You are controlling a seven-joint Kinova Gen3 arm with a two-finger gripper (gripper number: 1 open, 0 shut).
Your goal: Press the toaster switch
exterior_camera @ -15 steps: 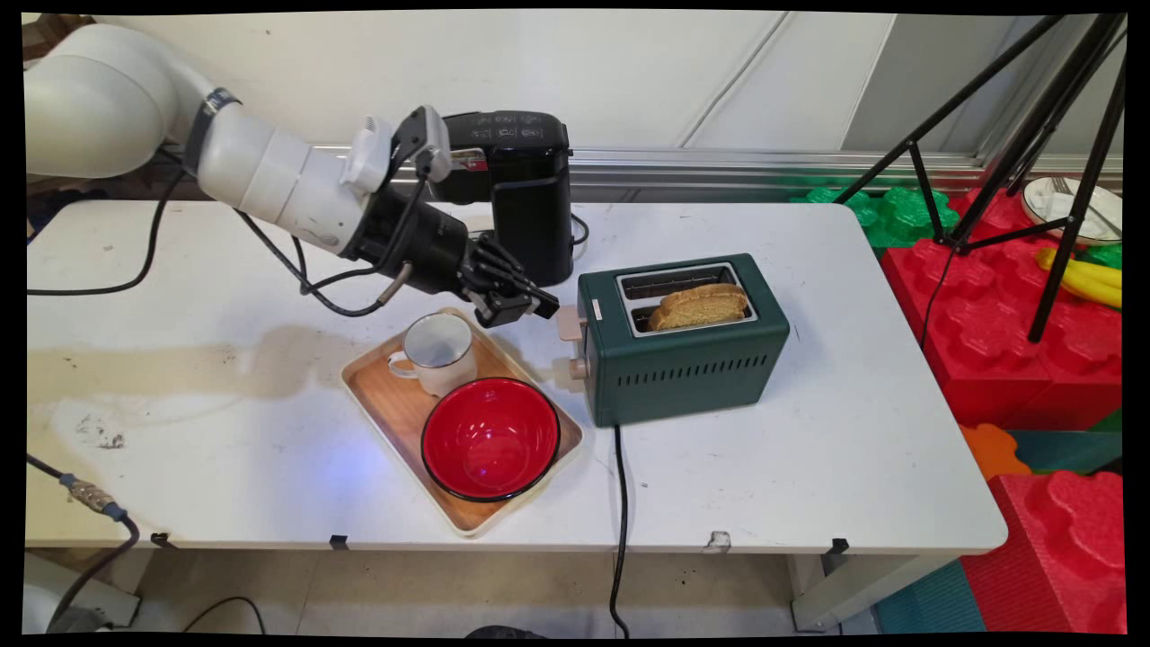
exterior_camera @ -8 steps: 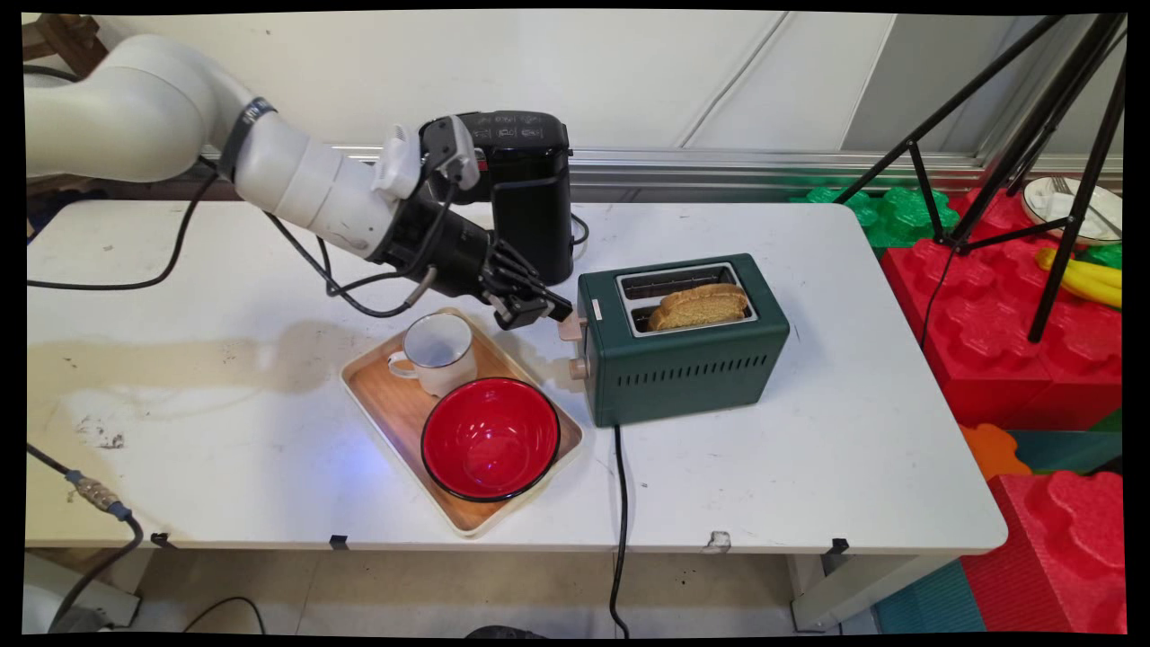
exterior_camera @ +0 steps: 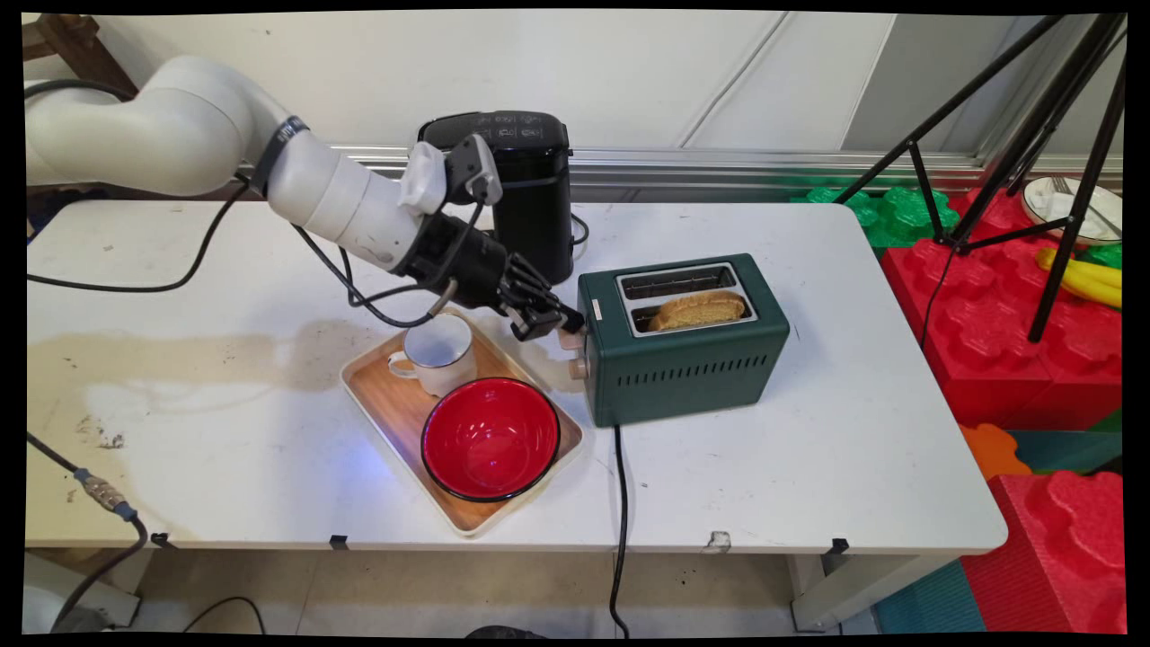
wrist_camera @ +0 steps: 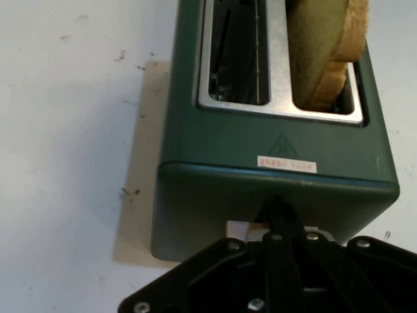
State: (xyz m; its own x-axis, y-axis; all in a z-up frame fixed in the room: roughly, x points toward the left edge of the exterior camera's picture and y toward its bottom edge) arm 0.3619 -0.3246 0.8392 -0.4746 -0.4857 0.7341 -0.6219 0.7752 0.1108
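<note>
Now black tool (exterior_camera: 568, 322) fingers pressed together on beige lever (exterior_camera: 570, 339) at green toaster's (exterior_camera: 687, 364) left end, bread slice (exterior_camera: 699, 308) in its near slot, toaster on white bench (exterior_camera: 809, 449), wooden tray (exterior_camera: 395, 404) with mug (exterior_camera: 436, 352) and red bowl (exterior_camera: 490, 438) just left, black coffee machine (exterior_camera: 530, 198) behind.

Arm low, hand (exterior_camera: 559, 327) fingers pressed together
</note>
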